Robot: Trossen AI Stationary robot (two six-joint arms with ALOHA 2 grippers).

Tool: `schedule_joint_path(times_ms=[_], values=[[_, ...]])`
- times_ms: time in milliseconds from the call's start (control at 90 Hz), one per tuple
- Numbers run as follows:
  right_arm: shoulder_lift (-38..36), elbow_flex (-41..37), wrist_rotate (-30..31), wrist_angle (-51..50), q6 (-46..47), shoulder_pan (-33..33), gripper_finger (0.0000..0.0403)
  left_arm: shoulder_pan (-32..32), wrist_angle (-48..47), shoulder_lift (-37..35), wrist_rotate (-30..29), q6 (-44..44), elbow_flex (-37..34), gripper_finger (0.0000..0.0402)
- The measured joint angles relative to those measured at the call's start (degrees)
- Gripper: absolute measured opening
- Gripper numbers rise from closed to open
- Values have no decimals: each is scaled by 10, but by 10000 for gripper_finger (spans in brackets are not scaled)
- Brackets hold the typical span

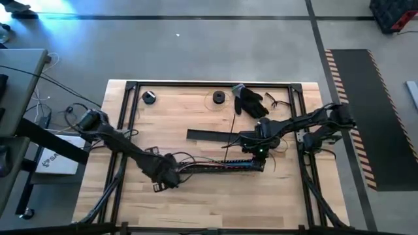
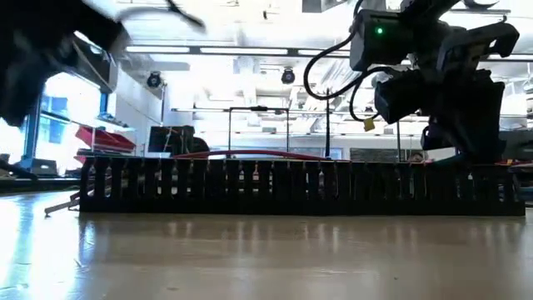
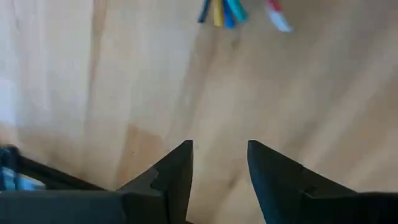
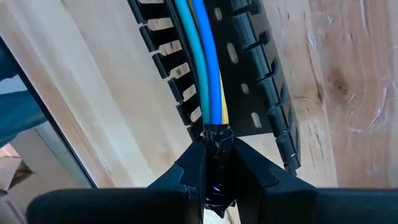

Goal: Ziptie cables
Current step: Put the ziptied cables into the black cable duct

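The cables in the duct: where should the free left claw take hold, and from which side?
Probably at the cables' loose ends poking out past the duct's left end, coming from above. The left claw hangs open over bare wood near them. Inside the duct, slotted walls flank the cables, and the right claw is already shut on the dark-wrapped end at the other end.

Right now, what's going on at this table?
The right gripper is shut on the dark-wrapped end of the cables, which lie inside the black slotted duct on the wooden table. The left gripper hovers open over bare wood near the duct's other end, with loose cable ends just ahead of it. A black glove lies at the far side. No ziptie can be made out on the bundle.
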Motion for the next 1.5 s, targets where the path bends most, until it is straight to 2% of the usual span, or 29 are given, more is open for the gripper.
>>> schedule_joint_path(times_ms=[89, 189, 244, 311, 378, 544, 678, 789, 933, 1089, 1333, 1500], values=[[0, 0, 5, 2, -1, 0, 31, 11, 25, -42, -35, -29, 0, 108], [0, 1, 8, 8, -6, 0, 31, 56, 66, -72, -102, -33, 0, 72], [0, 1, 9, 13, -6, 0, 32, 93, 95, -75, -125, -9, 0, 47], [0, 1, 9, 15, -8, 0, 32, 140, 159, -75, -123, 40, -14, 17], [0, 1, 9, 16, -10, 0, 31, 189, 238, -74, -86, 80, -48, 6], [0, 1, 8, 16, -11, 1, 31, 293, 434, -73, 38, 122, -151, 17], [0, 1, 7, 16, -11, 1, 31, 344, 497, -73, 163, 186, -181, 44], [0, 1, 7, 16, -12, 1, 31, 368, 509, -73, 237, 213, -198, 79], [0, 1, 6, 18, -16, 1, 31, 375, 505, -74, 248, 209, -219, 112], [0, 1, 6, 20, -17, 1, 31, 369, 532, -74, 276, 187, -247, 118], [0, 1, 5, 27, -16, 1, 31, 364, 531, -74, 312, 148, -286, 91], [0, 1, 5, 28, -11, 1, 32, 349, 563, -74, 333, 155, -292, 51]])
